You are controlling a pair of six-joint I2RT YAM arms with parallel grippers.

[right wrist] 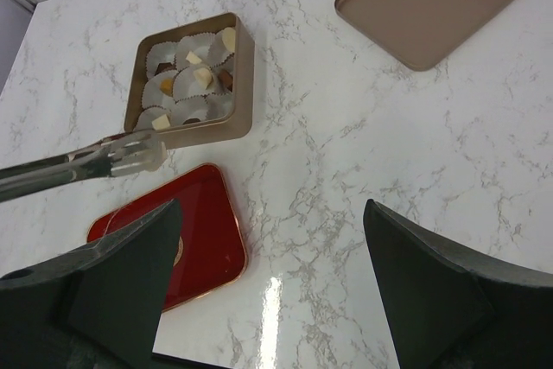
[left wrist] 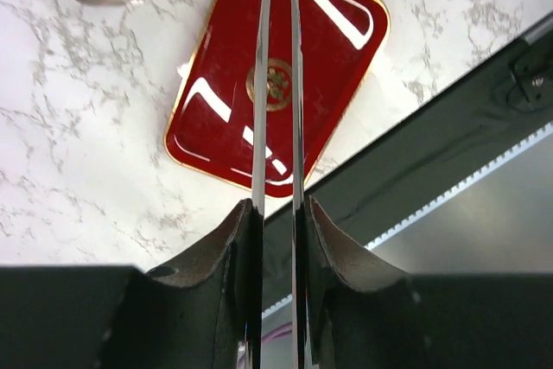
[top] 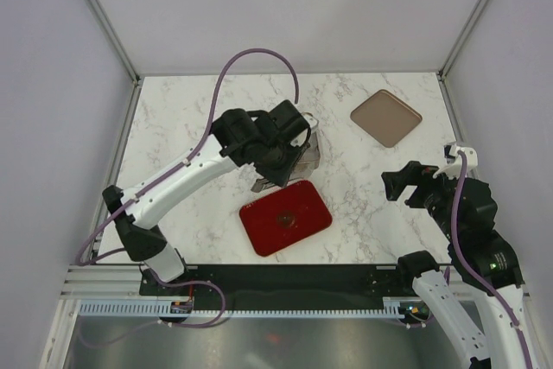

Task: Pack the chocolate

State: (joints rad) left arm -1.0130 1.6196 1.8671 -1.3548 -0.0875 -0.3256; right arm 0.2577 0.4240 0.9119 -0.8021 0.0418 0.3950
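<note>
The chocolate (right wrist: 203,77) sits in paper cups (right wrist: 162,90) inside the tan box (right wrist: 244,75) at mid-table. The left gripper (left wrist: 278,209) pinches tongs (left wrist: 262,127) nearly closed by the box's near wall. I cannot tell whether their tips hold anything. The right gripper (right wrist: 272,205) gapes empty near the table's right edge.

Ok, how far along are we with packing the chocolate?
Mostly done: several chocolates sit in paper cups in the box. In hand: the left pincer grips tongs, tips near the box's edge; the right pincer is open, idle. Left: the tan lid is off.
</note>
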